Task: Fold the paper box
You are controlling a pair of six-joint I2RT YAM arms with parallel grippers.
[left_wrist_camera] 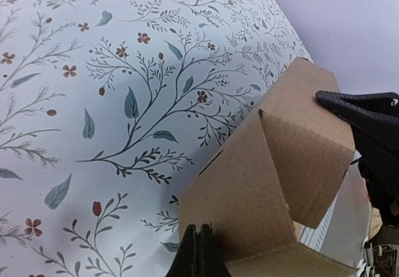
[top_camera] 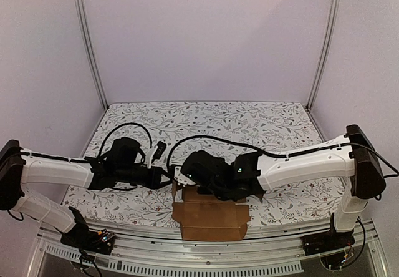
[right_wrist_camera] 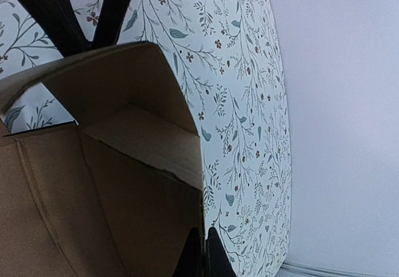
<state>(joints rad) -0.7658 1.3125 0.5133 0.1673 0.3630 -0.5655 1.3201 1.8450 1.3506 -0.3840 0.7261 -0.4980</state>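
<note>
The paper box (top_camera: 211,218) is a plain brown cardboard piece, partly folded, at the table's near edge in the middle. In the left wrist view its panels (left_wrist_camera: 274,183) stand up at angles. My left gripper (left_wrist_camera: 198,252) is shut, its tips against the lower edge of a box panel; no cardboard shows between the fingers. In the right wrist view the box (right_wrist_camera: 93,183) opens toward the camera. My right gripper (right_wrist_camera: 204,255) is shut on the edge of a standing wall. In the top view both grippers meet over the box's far edge, the left (top_camera: 167,178) beside the right (top_camera: 185,178).
The table has a floral cloth (top_camera: 206,124) and white walls on three sides. A metal rail (top_camera: 206,258) runs along the near edge just below the box. Black cables (top_camera: 134,130) loop over the cloth behind the left arm.
</note>
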